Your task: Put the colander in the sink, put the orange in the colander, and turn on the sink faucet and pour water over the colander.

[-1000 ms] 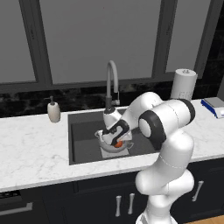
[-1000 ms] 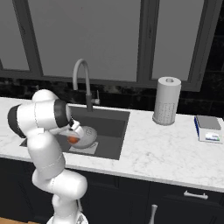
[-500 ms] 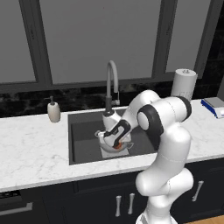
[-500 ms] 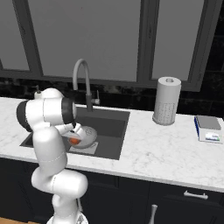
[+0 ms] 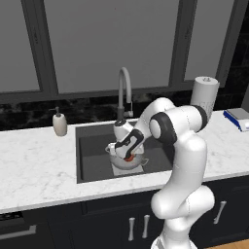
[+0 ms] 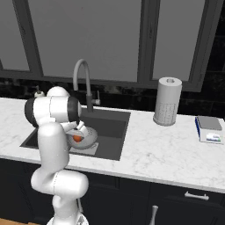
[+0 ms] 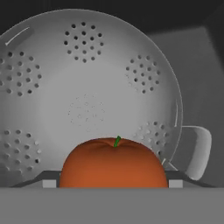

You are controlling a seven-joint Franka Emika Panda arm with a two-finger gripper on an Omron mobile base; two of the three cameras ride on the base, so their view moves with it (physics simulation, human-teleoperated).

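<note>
Hand view: my gripper [image 7: 113, 184] pinches the orange [image 7: 113, 162] just above the colander [image 7: 87, 94] in the sink [image 5: 92, 146]. Faucet [image 5: 123, 92] behind, soap dispenser [image 5: 60, 122] left, paper towel roll [image 6: 167, 101] right.

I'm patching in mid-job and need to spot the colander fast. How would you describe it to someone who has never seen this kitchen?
Find the large rectangular dark grey sink set in the white marble counter, below the tall grey gooseneck faucet. On its bottom sits the small round silver-grey metal colander. Its clusters of holes and loop handle set it apart from the small round orange fruit just above it.
</note>
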